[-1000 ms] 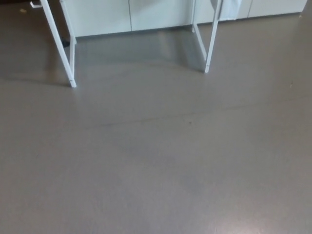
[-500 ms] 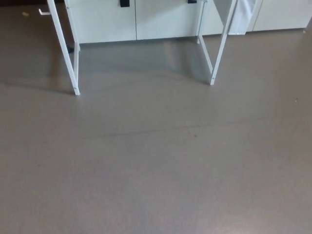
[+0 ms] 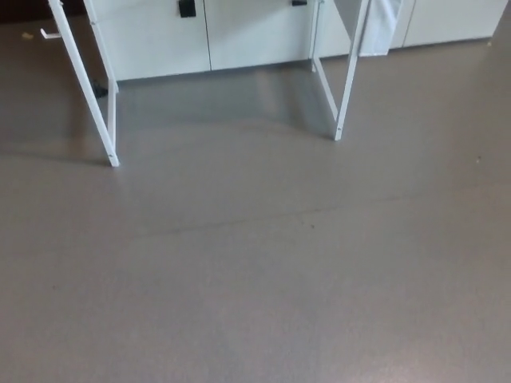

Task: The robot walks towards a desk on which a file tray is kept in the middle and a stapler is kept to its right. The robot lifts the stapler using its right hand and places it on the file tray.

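Grey smooth floor (image 3: 255, 263) fills the view; stapler and file tray are unseen, so the stapler's heading and long axis cannot be told. Neither hand shows, so no fingers to judge. White metal desk legs (image 3: 112, 148) and pale cabinet doors (image 3: 255, 32) shifted with the camera: approach likely continuing.

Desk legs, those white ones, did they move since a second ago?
No. The white desk legs sit the same against the floor crack and the cabinets. The whole picture shifted, so the camera moved.
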